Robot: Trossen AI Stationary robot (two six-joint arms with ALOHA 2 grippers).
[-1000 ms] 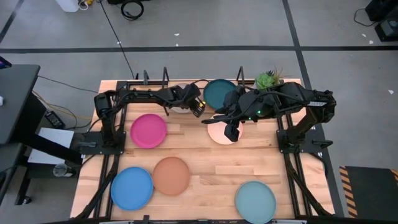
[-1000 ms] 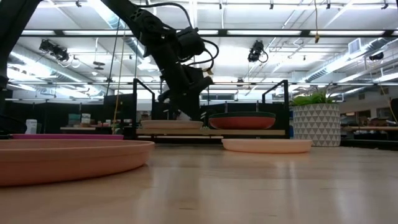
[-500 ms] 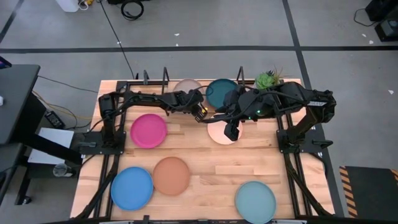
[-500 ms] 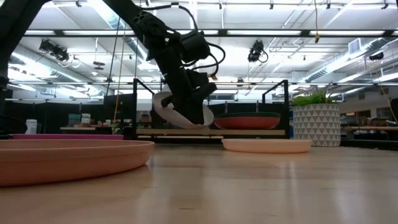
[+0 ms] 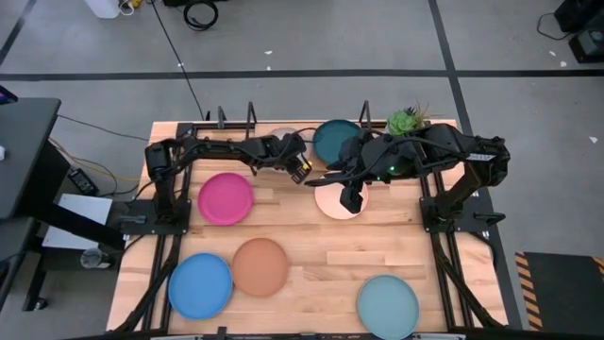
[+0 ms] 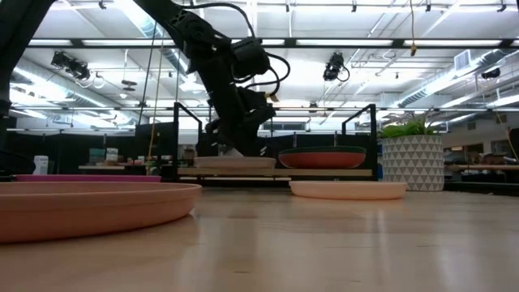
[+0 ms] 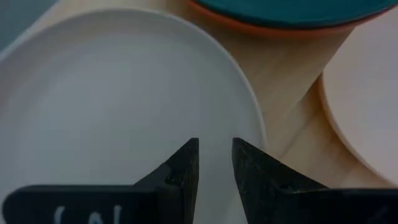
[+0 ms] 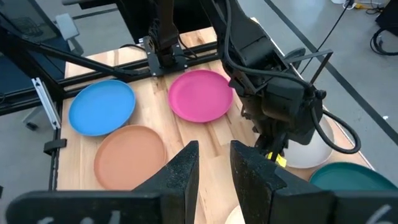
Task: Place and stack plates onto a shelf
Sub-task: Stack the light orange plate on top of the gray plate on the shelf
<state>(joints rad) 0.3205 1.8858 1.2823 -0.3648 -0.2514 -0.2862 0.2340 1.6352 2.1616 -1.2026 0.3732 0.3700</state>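
Observation:
A grey plate [image 7: 112, 93] lies flat on the black shelf [image 5: 250, 118]. Next to it the dark teal plate [image 5: 330, 140] rests on the orange-red plate [image 6: 316, 161]. My left gripper [image 7: 215, 146] points down over the grey plate's inside, close to its rim on the teal stack's side, with only a narrow gap between its fingers. My right gripper [image 5: 353, 200] hovers over the cream plate [image 5: 328, 203], which lies on the table in front of the shelf. Its fingers are equally close and hold nothing. My left gripper comes at the grey plate from above with its fingers close together. In the low view its tips [image 6: 235, 152] reach down to the plate's top face [image 6: 219, 161]. No rim shows between the fingers, and I cannot tell whether they touch the plate.
On the table lie the magenta plate [image 5: 226, 198], the bright blue plate [image 5: 200, 285], the peach-tan plate [image 5: 260, 266] and the pale aqua plate [image 5: 387, 304]. A potted plant [image 5: 406, 121] stands at the shelf's right end. Bare wood shows in the table's middle.
Half a second ago the grey plate stood steeply tipped under my left gripper, which had swung toward the teal stack. Now the plate lies flat on the shelf, a little nearer that stack than a second ago, and the gripper has come back slightly. My right arm has kept still.

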